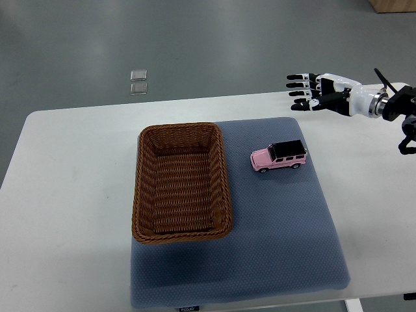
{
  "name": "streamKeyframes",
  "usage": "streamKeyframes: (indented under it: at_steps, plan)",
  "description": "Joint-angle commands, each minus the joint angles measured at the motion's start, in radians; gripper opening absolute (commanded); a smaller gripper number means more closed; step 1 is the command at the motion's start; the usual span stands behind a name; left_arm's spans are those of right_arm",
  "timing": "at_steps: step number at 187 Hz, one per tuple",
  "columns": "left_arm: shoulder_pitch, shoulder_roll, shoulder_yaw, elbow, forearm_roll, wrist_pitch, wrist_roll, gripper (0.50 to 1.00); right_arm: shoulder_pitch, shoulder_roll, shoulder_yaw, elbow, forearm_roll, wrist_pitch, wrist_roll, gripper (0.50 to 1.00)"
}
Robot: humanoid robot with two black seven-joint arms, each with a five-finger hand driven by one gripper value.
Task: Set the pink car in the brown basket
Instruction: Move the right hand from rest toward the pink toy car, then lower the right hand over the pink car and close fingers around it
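While right hand [311, 92] hovers open: one pink car [279, 156], one brown basket [182, 182].

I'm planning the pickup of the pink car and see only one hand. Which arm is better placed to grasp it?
The right. Its hand hovers open beyond the pink car, which sits on the mat right of the brown basket. No left arm is in view.

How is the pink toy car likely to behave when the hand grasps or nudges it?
The pink toy car stands on four wheels, so a nudge along its length may roll it, though the textured blue mat could slow that. It looks rigid and small, probably light. Its smooth body might slip between the right hand fingers.
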Motion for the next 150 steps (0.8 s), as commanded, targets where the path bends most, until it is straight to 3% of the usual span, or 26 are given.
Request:
streamKeyframes:
  at_steps: [1, 24, 68, 116, 150]
  plan:
    - [0.000, 0.000, 0.001, 0.000, 0.000, 0.000, 0.000, 1.000, 0.016, -0.006, -0.001, 0.011, -0.146, 0.000, 0.070, 0.913]
    - [0.000, 0.000, 0.001, 0.000, 0.000, 0.000, 0.000, 1.000, 0.022, -0.039, -0.009, 0.074, -0.344, 0.000, 0.162, 0.913]
    - [-0.001, 0.000, -0.001, 0.000, 0.000, 0.000, 0.001, 1.000, 0.016, -0.052, -0.011, 0.152, -0.657, 0.000, 0.270, 0.913]
    - [0.000, 0.000, 0.001, 0.000, 0.000, 0.000, 0.000, 1.000, -0.001, -0.039, -0.021, 0.157, -0.737, -0.063, 0.278, 0.913]
    - [0.000, 0.000, -0.001, 0.000, 0.000, 0.000, 0.001, 1.000, -0.007, -0.031, -0.121, 0.157, -0.743, -0.182, 0.278, 0.915]
